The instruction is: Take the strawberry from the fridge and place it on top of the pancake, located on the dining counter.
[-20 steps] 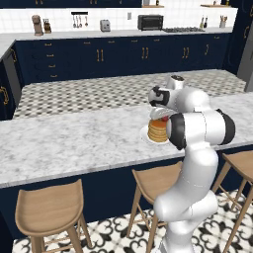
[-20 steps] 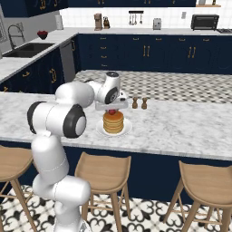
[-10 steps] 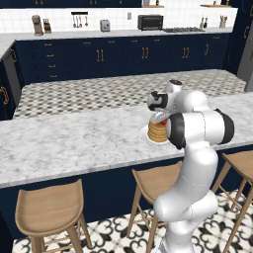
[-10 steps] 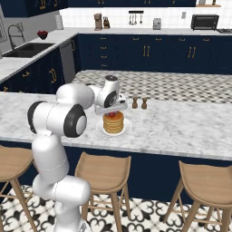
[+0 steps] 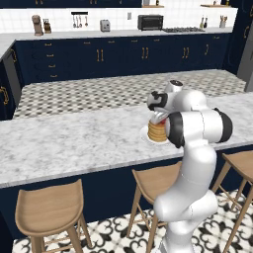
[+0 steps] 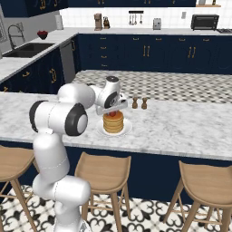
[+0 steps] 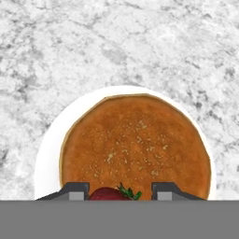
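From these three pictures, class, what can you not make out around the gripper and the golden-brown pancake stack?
- Small red strawberry: hand view, lower part hidden by the grey gripper body.
- Whether it touches the golden-brown pancake stack: undecidable; the gripper hides the gap in the right base view.
- White plate: left base view, right side behind the arm.

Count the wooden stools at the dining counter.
3. In the right base view: one at the left edge, one behind the arm under the pancake, one at the right. More may sit outside the frame.
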Tool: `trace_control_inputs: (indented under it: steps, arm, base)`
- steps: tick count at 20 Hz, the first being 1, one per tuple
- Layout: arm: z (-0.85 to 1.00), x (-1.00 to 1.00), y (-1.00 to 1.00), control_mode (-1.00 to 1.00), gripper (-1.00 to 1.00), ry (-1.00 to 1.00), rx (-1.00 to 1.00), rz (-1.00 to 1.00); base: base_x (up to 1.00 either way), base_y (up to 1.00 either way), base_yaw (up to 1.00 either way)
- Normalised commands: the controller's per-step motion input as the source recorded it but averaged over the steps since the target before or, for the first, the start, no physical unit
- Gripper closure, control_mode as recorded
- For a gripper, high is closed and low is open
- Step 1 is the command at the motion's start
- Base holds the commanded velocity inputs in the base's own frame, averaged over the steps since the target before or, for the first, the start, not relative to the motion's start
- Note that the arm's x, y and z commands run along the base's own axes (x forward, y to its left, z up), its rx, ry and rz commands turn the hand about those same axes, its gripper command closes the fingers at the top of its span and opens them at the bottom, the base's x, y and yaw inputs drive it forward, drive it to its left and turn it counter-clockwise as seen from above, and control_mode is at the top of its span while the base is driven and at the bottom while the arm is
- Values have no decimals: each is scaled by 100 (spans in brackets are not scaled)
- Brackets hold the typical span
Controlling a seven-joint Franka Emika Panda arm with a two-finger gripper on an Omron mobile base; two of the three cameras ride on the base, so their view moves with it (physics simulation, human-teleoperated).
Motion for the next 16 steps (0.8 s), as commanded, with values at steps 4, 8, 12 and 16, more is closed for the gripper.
trace_control_inputs:
  steps: [4, 8, 12, 16]
  arm:
    - [0, 23, 0, -100, 100, 0, 0, 2]
    - [-1, 3, 0, -100, 100, 0, 0, 2]
    - [-5, 0, 0, -100, -100, 0, 0, 0]
    - [-4, 0, 0, -100, -100, 0, 0, 0]
  base:
    - [0, 0, 0]
    - [0, 0, 0]
    - [0, 0, 0]
    - [0, 0, 0]
